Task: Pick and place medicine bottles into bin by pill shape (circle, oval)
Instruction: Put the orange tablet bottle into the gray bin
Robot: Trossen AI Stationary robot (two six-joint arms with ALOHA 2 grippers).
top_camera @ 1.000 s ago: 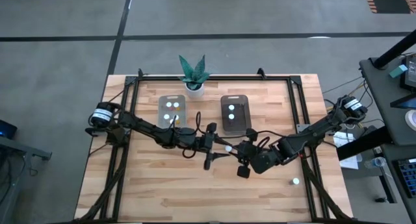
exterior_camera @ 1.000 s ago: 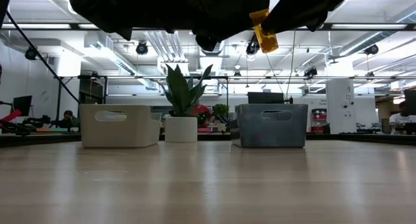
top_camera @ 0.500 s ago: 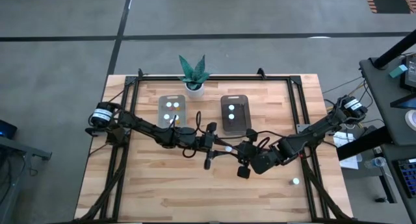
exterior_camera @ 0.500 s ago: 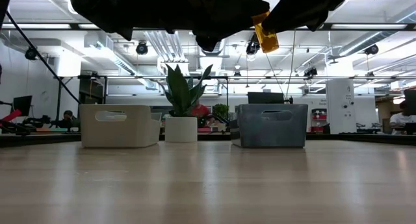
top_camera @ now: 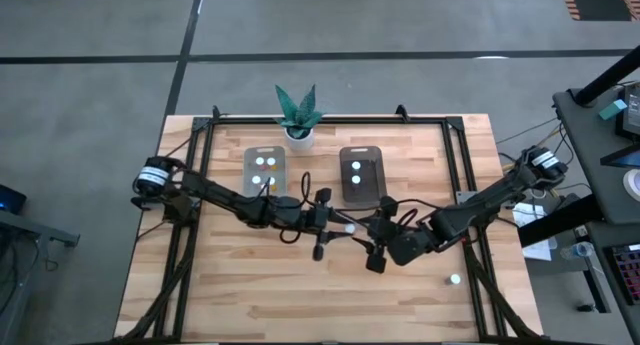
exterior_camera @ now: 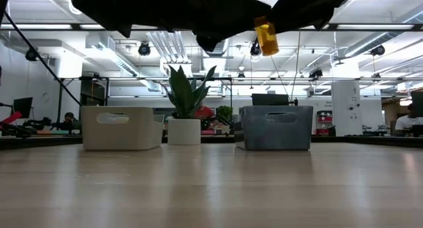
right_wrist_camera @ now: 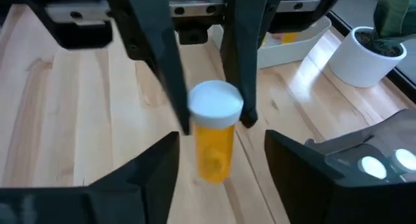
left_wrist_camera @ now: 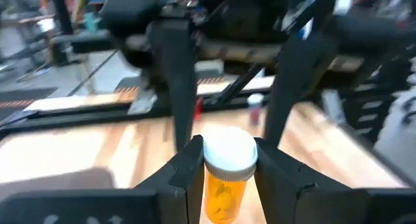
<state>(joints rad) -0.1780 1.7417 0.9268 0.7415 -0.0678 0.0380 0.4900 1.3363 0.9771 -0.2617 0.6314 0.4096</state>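
Bottles sit four in the left bin, two in the right; left gripper [left_wrist_camera: 227, 175] pinches an orange bottle [left_wrist_camera: 227, 169]; right gripper [right_wrist_camera: 221, 159] spread wide; one bottle [top_camera: 455, 280] left on the table [top_camera: 240, 295].

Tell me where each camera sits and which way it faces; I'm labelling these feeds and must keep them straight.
High: above the table, looking straight down; both arms meet at the amber medicine bottle.
Low: at table-top height, looking level toward the clear tub, plant and grey tub; arms overhead.
Left wrist: on the left arm, looking past the left claw, shut on the bottle.
Right wrist: on the right arm, looking past the open right claw.
Shared: both wrist views show that bottle from opposite sides.
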